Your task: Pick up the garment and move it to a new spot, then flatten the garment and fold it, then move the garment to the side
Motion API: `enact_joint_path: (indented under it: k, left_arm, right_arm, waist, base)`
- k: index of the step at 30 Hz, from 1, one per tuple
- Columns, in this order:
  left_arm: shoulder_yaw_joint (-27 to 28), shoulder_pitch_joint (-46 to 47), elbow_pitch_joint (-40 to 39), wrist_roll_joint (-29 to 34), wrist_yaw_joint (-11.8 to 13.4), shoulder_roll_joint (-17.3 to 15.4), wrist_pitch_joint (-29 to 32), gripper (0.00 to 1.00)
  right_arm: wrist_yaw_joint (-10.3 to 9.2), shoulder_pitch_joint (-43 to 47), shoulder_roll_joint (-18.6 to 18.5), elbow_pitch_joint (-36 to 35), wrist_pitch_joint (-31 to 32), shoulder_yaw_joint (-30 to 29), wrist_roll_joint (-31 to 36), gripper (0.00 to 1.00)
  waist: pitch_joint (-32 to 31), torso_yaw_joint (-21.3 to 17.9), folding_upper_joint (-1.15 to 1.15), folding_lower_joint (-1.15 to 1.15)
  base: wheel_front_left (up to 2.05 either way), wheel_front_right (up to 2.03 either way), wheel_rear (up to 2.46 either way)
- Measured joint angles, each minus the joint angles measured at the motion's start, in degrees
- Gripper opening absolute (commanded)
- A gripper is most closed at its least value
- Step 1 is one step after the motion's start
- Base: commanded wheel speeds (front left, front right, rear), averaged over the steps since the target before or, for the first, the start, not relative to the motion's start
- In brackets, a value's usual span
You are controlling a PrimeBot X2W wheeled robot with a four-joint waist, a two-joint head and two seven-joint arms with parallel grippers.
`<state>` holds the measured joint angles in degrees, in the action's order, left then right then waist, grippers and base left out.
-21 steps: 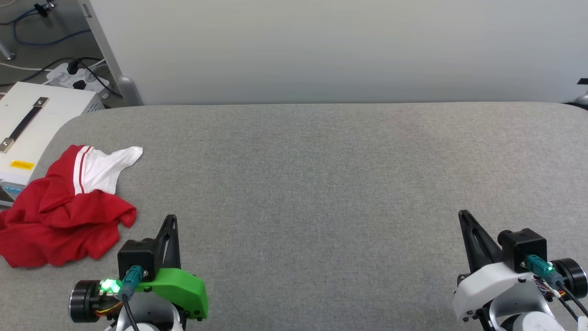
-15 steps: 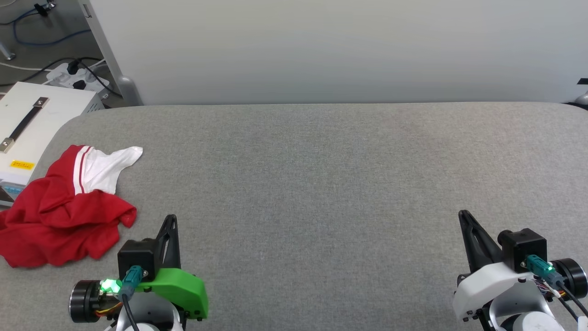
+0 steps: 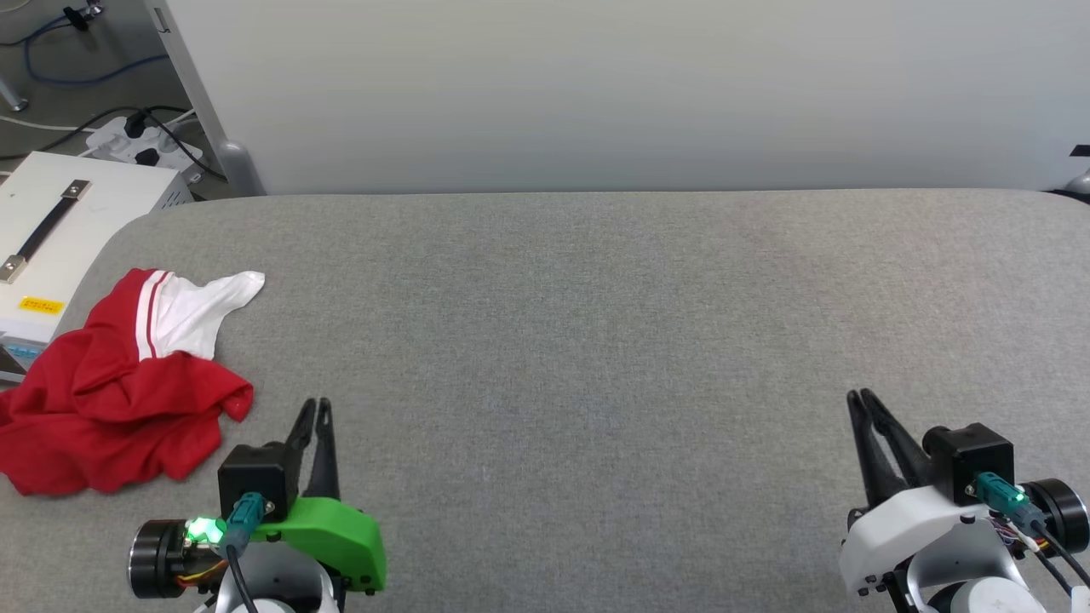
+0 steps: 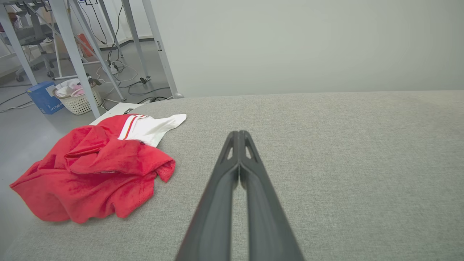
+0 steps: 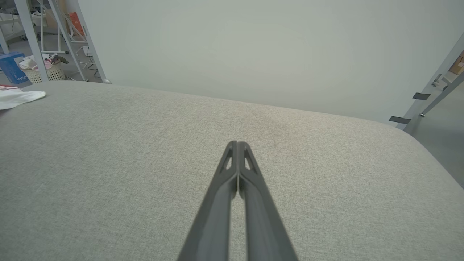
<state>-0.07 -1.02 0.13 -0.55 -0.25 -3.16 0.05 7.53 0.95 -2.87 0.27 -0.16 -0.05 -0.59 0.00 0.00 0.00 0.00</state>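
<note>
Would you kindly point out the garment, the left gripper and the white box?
garment (image 3: 111,409), head view, crumpled red body.
left gripper (image 3: 315,405), head view, midway between fingertips.
white box (image 3: 111,200), head view, bare lid.

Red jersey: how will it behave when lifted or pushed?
Likely floppy, draping: the jersey lies crumpled in soft folds. Probably light: thin-looking fabric. It seems to overhang the table edge; a push might slide it off.

Bright, even light here, soft and diffuse; the grey cushion (image 4: 326,163) ahead of my left claw (image 4: 239,132) reads flat and matt, weave crisp. Only a faint shadow sits under the garment (image 4: 94,174) to its left. Close to the lens my fingers (image 4: 214,224) go soft. Far left, the frame legs (image 4: 72,54) lean, wide-angle bend.
</note>
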Motion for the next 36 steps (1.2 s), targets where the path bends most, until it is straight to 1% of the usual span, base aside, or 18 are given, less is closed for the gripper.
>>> enact_joint_path:
  k: [1,2,36]
  left_arm:
    - [0.0,-0.03,0.01,0.0,0.0,0.0,0.0,0.0]
    - [0.0,-0.03,0.01,0.0,0.0,0.0,0.0,1.0]
    - [-1.07,-0.01,-0.32,-1.72,1.49,0.0,-3.56,1.0]
  right_arm:
    - [0.0,0.01,0.0,0.01,0.0,-0.01,-0.01,0.0]
    - [0.0,0.01,0.0,0.01,0.0,0.0,-0.01,1.0]
    - [0.0,0.07,0.0,-1.97,-3.24,-2.18,-3.99,1.0]
  waist:
    - [0.0,0.0,0.0,0.0]
    - [0.0,0.0,0.0,0.0]
    - [0.17,0.0,0.0,0.0]
  base:
    - [0.0,0.0,0.0]
    - [0.0,0.0,0.0]
    - [0.0,0.0,0.0]
